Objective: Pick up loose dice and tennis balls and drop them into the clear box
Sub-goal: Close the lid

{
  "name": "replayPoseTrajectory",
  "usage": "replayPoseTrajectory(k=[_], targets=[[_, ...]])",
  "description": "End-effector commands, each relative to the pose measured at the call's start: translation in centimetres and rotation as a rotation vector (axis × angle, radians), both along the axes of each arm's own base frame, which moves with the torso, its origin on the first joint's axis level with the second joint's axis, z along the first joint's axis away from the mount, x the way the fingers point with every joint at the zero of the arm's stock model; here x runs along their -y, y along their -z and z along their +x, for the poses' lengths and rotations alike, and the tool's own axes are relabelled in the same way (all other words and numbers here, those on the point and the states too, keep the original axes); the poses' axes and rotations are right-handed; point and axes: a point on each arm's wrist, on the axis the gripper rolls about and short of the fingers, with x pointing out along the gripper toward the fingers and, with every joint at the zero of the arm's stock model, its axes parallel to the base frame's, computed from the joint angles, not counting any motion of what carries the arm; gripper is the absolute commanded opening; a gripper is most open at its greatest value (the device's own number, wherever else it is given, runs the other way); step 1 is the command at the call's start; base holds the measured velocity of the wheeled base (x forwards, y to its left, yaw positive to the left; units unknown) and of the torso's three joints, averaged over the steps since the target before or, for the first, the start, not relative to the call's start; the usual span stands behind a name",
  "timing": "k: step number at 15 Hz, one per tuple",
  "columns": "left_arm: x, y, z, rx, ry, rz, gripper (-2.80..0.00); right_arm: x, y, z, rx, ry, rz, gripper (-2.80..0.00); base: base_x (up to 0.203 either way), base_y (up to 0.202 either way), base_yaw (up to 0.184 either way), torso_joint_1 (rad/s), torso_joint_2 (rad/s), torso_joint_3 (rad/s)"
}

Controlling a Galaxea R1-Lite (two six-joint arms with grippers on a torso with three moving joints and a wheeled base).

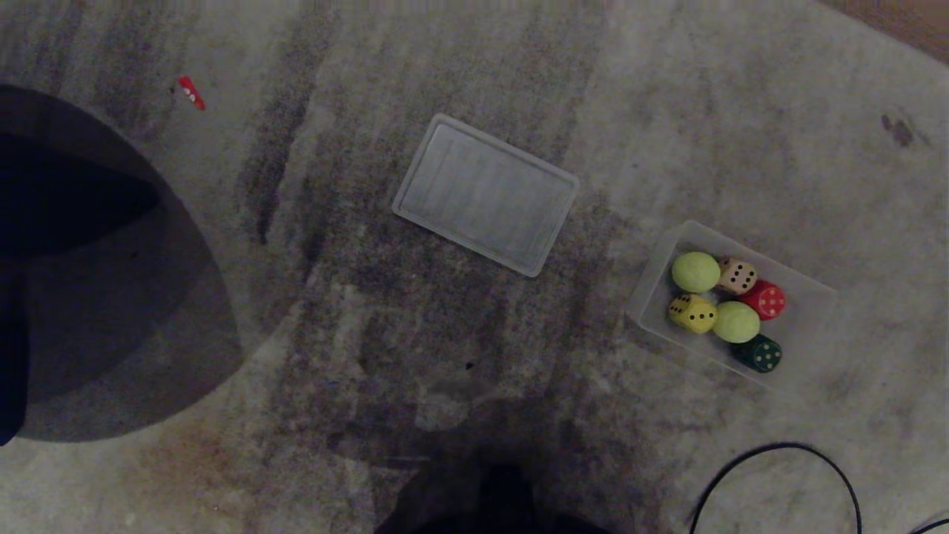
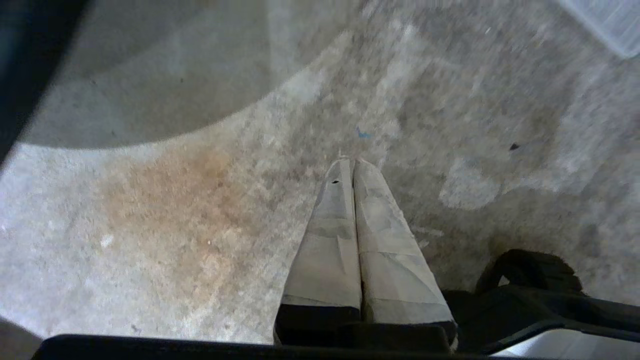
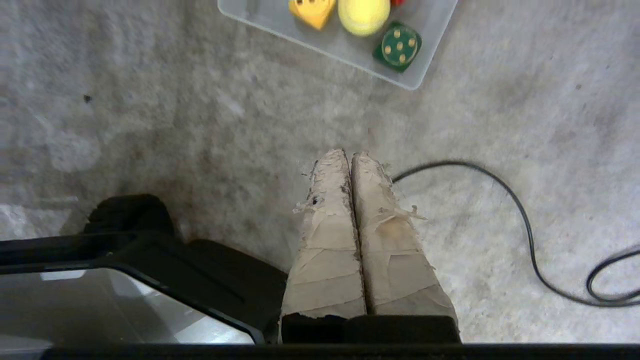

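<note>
clear box (image 1: 804,315): we see it on the stained floor, right of the ribbed lid (image 1: 485,194), well apart from it.
contents: all inside the clear box: two tennis balls (image 1: 695,271) (image 1: 735,321), yellow die (image 1: 692,313), tan die (image 1: 738,275), red die (image 1: 766,300), dark green die (image 1: 759,353).
left gripper (image 2: 352,164): fingers pressed together, nothing between them, over bare floor; only its wrist view shows it.
right gripper (image 3: 349,156): fingers together, empty, hanging short of the clear box's near wall.
head view only: whole lid, all six items, small red scrap (image 1: 190,92) far left of the lid.
right wrist and head views: black cable (image 3: 520,210) looping just beside the fingers.
cut off: right wrist view clips the clear box; tan die hidden, red die a sliver. Left wrist view catches one lid corner.
</note>
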Motion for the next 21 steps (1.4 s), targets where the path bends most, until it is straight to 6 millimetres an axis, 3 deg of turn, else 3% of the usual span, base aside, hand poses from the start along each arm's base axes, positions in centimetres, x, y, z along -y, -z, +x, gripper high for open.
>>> replayPoseTrajectory(k=[1,21], targets=[[0.00,0.03,0.02,-0.002,-0.001,-0.002,-2.80,0.00,-0.02,0.01,-0.003,0.000,0.001,-2.80,0.000,0.000,0.000,-0.001,0.00,0.200],[0.00,0.03,0.02,-0.002,-0.001,-0.002,-2.80,0.00,0.00,0.02,-0.004,0.000,0.001,-2.80,0.000,0.000,0.000,0.002,0.00,0.203]])
